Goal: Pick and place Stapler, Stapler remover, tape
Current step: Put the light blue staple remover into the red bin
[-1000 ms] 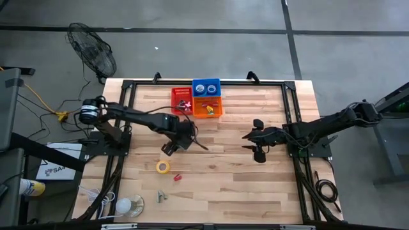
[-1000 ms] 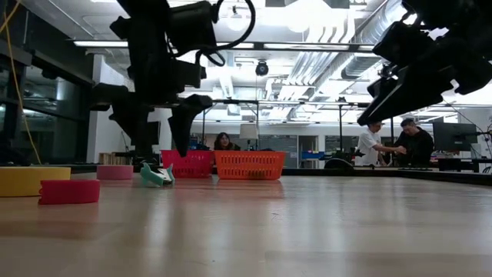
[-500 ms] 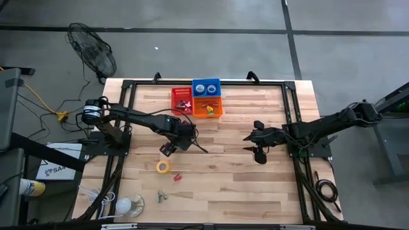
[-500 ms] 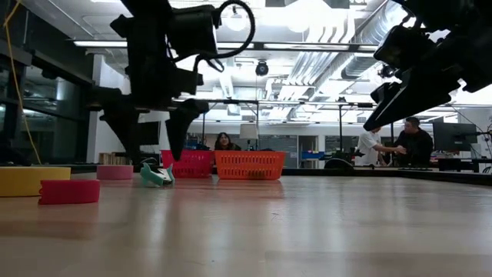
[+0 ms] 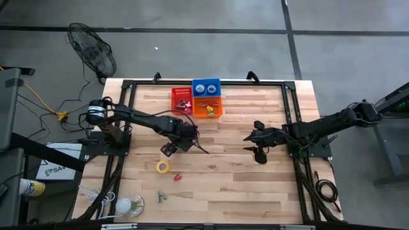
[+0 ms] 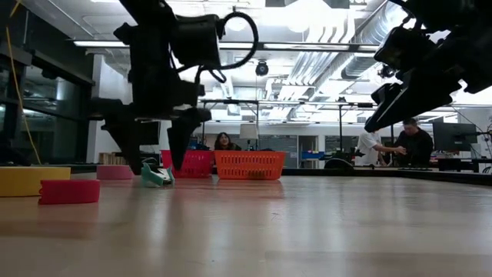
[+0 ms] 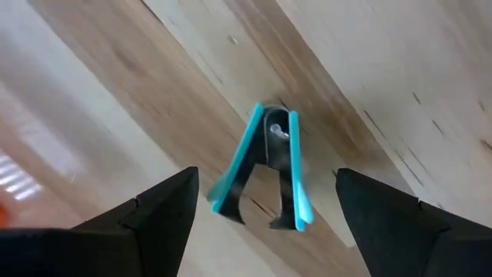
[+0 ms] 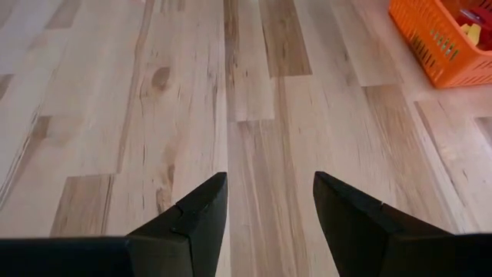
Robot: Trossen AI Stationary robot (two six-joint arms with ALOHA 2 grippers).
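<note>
Fingers of the left gripper [image 7: 265, 219] are spread wide on either side of the teal staple remover [image 7: 267, 171], which lies on the wooden counter [image 5: 223, 166] between them and is not yet pinched. From above, this gripper [image 5: 181, 142] is seen near the middle of the counter, in front of the red basket [image 5: 181, 100]. The right gripper [image 8: 265, 208] is held apart over bare boards at the right side, its fingers also spread and empty.

As to progress, little can be judged finished. The yellow tape roll [image 5: 163, 167] is still loose on the counter, nearer the front edge than the left gripper, with a small red piece [image 5: 176, 177] just beside it. Something already lies in the orange basket [image 5: 208, 107] and in the blue basket [image 5: 206, 86], but what those things are cannot be made out. No stapler can be picked out with certainty. The remover's pickup appears to be the step in hand; its placing, and the tape, are judged to remain.
</note>
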